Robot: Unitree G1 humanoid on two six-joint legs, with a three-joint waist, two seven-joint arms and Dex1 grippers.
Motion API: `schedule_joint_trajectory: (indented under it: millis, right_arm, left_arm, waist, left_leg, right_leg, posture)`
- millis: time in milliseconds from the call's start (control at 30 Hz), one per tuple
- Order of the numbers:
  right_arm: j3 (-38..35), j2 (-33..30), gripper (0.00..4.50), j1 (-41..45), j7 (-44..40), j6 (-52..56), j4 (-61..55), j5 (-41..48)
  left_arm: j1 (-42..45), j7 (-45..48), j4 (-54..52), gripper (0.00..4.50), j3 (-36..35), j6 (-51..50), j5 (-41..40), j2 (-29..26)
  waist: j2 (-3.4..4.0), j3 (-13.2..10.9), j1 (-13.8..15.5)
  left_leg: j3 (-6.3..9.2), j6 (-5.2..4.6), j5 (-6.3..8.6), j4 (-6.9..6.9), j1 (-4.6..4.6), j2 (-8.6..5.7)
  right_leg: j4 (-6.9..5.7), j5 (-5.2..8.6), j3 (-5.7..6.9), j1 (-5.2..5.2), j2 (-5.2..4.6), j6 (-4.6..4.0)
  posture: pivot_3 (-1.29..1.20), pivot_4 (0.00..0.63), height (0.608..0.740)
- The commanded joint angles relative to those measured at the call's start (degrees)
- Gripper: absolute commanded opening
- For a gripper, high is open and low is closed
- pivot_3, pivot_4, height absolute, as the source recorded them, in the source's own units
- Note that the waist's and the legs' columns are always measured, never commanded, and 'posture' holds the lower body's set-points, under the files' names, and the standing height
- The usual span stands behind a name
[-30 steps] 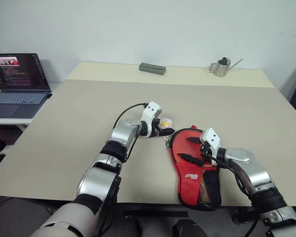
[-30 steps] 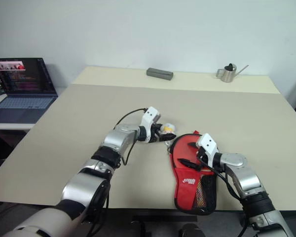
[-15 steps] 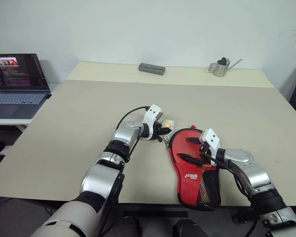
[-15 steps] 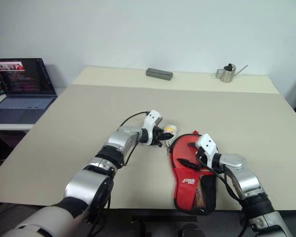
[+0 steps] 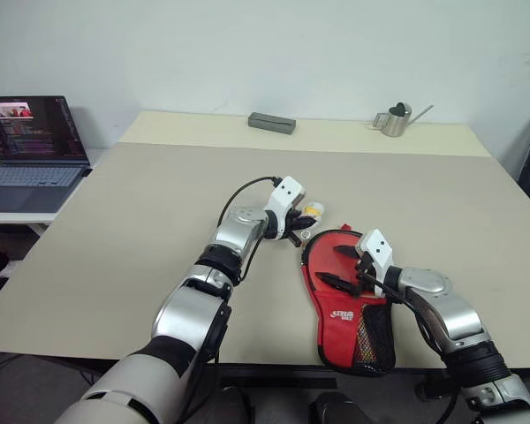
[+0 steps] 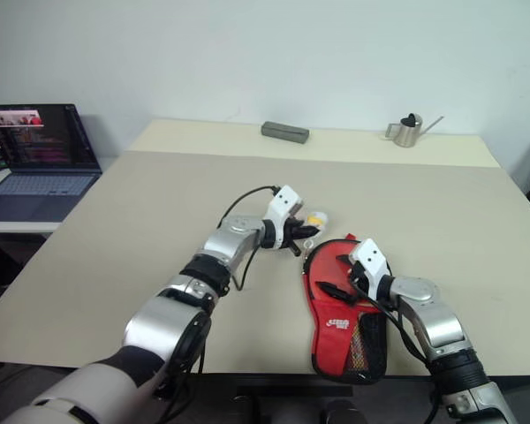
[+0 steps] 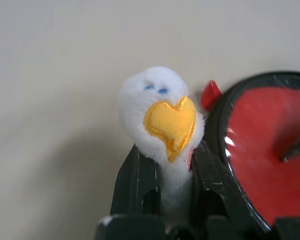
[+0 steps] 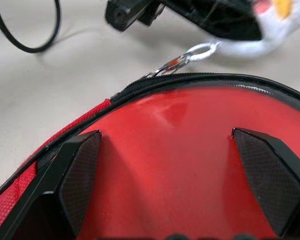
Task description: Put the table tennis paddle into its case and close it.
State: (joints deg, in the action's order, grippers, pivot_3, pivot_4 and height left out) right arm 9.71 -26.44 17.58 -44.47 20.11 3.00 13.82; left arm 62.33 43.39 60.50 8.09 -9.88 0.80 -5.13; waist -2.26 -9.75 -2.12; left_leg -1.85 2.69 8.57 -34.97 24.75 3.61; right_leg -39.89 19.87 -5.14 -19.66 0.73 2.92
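Note:
The case lies near the table's front edge, red side up, with a white logo and a mesh pocket. The table tennis paddle is hidden. My right gripper is open, both fingers resting on the case's round red face. Just left of the case's top, my left gripper is shut on a small white plush charm with a yellow heart. In the right wrist view, a metal ring joins the charm to the zip at the case's black rim.
An open laptop sits on a side desk at the far left. A grey block and a small metal watering can stand along the table's far edge. The beige tabletop spreads wide to the left.
My left gripper has shut on the plush charm and carried it a little to the right and up. The right gripper has stayed open on the case.

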Motion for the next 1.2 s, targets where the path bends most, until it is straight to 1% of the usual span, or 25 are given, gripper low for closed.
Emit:
schedule_joint_trajectory:
  millis: [33, 300, 467, 767, 1000, 1200]
  right_arm:
    - [3.76, 0.12, 4.5, -2.84, 1.08, 4.32, 3.19, -3.65]
    - [3.96, 1.31, 4.5, -3.3, 2.27, 6.11, 1.55, -3.61]
    - [4.16, 1.37, 4.5, -4.18, 2.27, 7.43, -0.07, -3.32]
    - [4.67, 1.39, 4.5, -4.44, 1.78, 8.71, -0.97, -3.36]
    - [4.75, 0.78, 4.5, -5.44, 1.57, 10.04, -2.94, -3.05]
    - [4.62, -0.22, 4.5, -7.43, 1.5, 12.51, -7.07, -2.44]
  left_arm:
    - [4.1, -3.09, 2.62, 0.29, 0.08, 3.87, 1.55, 1.75]
    - [7.11, -8.38, 10.88, 0.29, 0.49, 8.04, 5.53, 4.62]
    - [8.82, -14.98, 14.04, 0.29, -0.62, 9.85, 6.95, 5.47]
    - [10.05, -21.43, 16.27, 0.29, -0.81, 11.67, 9.44, 5.63]
    - [10.21, -23.76, 16.84, 0.29, -0.37, 12.71, 11.18, 7.46]
    - [11.11, -25.12, 17.33, 0.29, -0.32, 13.16, 12.95, 8.77]
  waist:
    - [0.0, 0.0, 0.0]
    - [-0.01, 0.0, -0.29]
    - [-0.02, 0.0, -0.51]
    - [-0.01, 0.0, -0.81]
    - [-0.02, 0.0, -0.8]
    - [-0.01, 0.01, -0.71]
  left_leg:
    - [0.0, 0.0, 0.0, 0.0, 0.0, 0.0]
    - [0.01, 0.0, 0.0, 0.01, 0.0, -0.01]
    - [0.0, 0.01, 0.01, 0.11, 0.0, 0.0]
    - [0.0, 0.04, 0.04, 0.36, 0.04, 0.0]
    - [-0.01, 0.06, 0.05, 0.43, 0.05, -0.01]
    - [-0.01, 0.08, 0.06, 0.7, 0.05, -0.02]
  right_leg:
    - [0.01, 0.0, 0.0, 0.0, 0.0, 0.01]
    - [0.01, -0.01, -0.03, -0.05, 0.01, 0.01]
    - [0.14, 0.0, -0.05, -0.05, 0.01, 0.02]
    - [0.52, 0.0, -0.03, -0.03, 0.02, 0.02]
    - [0.63, 0.0, -0.01, -0.01, 0.02, 0.02]
    - [0.86, 0.0, -0.01, -0.01, 0.02, 0.02]
  posture:
    - [0.0, 0.15, 0.74]
    - [0.0, 0.15, 0.74]
    - [0.0, 0.15, 0.74]
    - [0.0, 0.15, 0.74]
    - [0.0, 0.15, 0.74]
    - [0.0, 0.15, 0.74]
